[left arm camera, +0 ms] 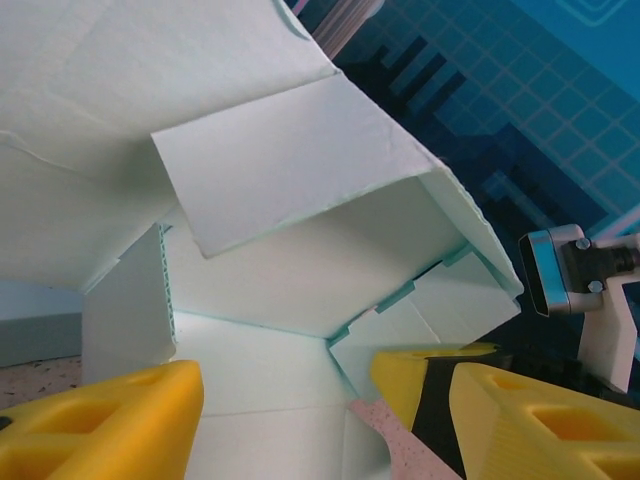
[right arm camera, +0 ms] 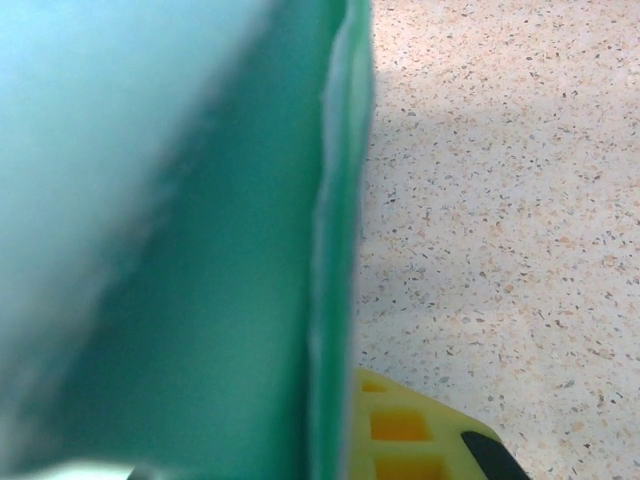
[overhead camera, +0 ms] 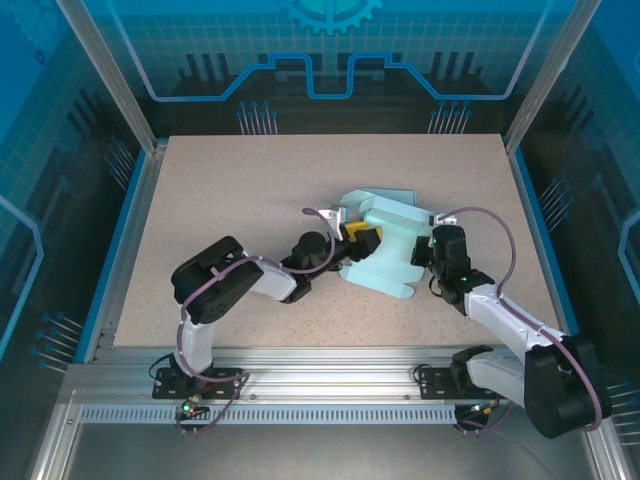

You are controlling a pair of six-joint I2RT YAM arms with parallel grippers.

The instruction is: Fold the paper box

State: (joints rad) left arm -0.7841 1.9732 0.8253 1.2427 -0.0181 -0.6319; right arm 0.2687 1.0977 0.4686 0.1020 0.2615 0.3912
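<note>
The pale mint paper box (overhead camera: 390,250) lies half-formed in the middle of the table, its flaps standing at angles. My left gripper (overhead camera: 365,237) reaches into it from the left. In the left wrist view that gripper (left arm camera: 300,400) is open, its yellow fingers (left arm camera: 100,420) wide apart over a box panel (left arm camera: 270,300) and gripping nothing. My right gripper (overhead camera: 428,250) is at the box's right side. In the right wrist view a green box wall (right arm camera: 335,250) runs edge-on against one yellow finger (right arm camera: 410,430). The other finger is hidden behind the wall, and the right gripper (right arm camera: 335,440) is shut on it.
The speckled table (overhead camera: 250,190) has free room all round the box. Metal frame posts and blue panels enclose its sides. The right wrist's silver camera housing (left arm camera: 555,270) shows past the box's right edge.
</note>
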